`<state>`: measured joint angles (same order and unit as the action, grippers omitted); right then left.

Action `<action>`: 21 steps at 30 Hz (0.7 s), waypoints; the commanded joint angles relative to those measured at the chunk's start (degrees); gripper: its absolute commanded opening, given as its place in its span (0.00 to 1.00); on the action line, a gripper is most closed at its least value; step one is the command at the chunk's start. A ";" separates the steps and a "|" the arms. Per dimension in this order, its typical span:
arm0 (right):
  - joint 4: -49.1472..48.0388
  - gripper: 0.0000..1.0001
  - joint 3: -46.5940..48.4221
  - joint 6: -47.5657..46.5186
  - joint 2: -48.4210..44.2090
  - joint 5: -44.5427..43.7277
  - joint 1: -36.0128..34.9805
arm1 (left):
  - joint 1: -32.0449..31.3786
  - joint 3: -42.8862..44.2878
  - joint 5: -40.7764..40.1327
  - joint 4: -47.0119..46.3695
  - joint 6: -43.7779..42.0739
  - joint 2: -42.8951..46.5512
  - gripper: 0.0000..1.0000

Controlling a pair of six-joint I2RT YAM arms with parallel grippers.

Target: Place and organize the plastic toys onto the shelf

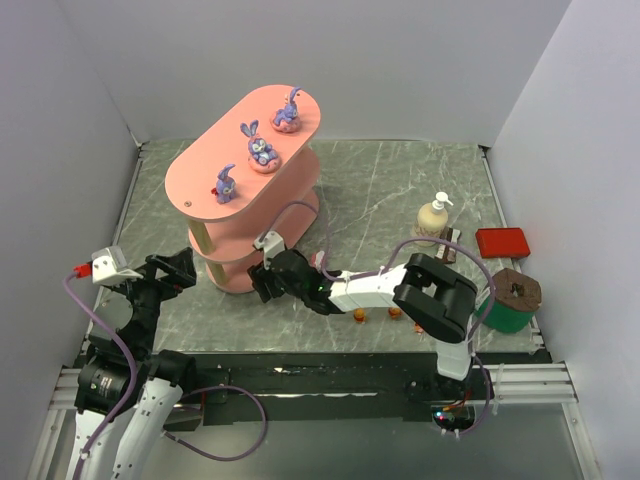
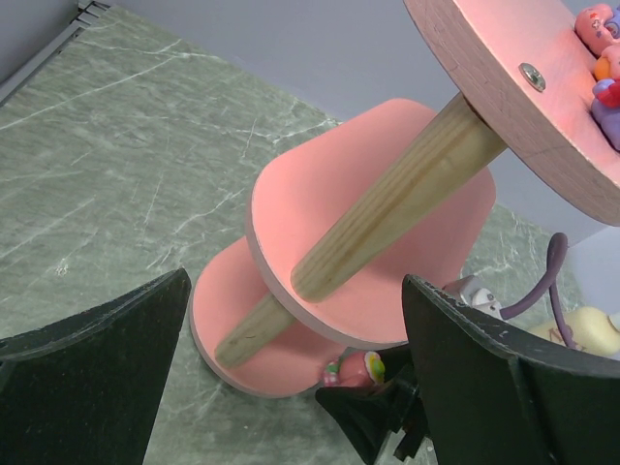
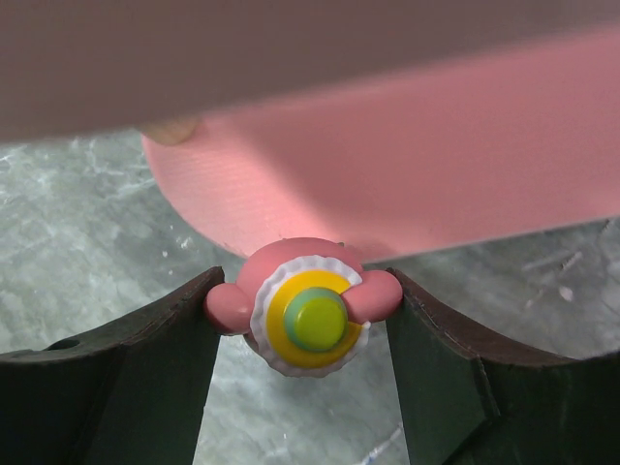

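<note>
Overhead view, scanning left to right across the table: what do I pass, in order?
left end effector → shelf → two orange toys → soap bottle → red box

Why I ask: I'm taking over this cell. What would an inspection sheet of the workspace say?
Surface: grey marbled table.
Job's things: shelf upright; three purple bunnies on its top board; two orange toys on the table.
Clutter: pump bottle, red box, green container.
Pincers: left pincer open, empty; right pincer shut on pink toy beside the shelf's lowest board.
Cables: purple cables looping along both arms.
Surroundings: plain white walls; metal rail at the near edge.
</note>
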<state>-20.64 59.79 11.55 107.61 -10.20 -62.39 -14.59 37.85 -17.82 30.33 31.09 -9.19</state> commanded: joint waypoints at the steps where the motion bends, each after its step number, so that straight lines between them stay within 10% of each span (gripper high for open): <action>1: -5.72 0.39 2.70 -1.44 1.89 -1.67 -0.54 | 0.18 0.30 0.69 -0.88 -0.42 0.23 0.96; 21: -10.99 0.41 0.33 -2.59 3.75 -7.11 -3.44 | 0.09 0.30 0.33 -0.80 -0.24 0.23 0.96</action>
<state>-28.29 61.73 9.50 112.62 -14.79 -64.31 -14.59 37.85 -17.85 30.30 31.09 -9.19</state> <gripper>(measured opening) 0.702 0.966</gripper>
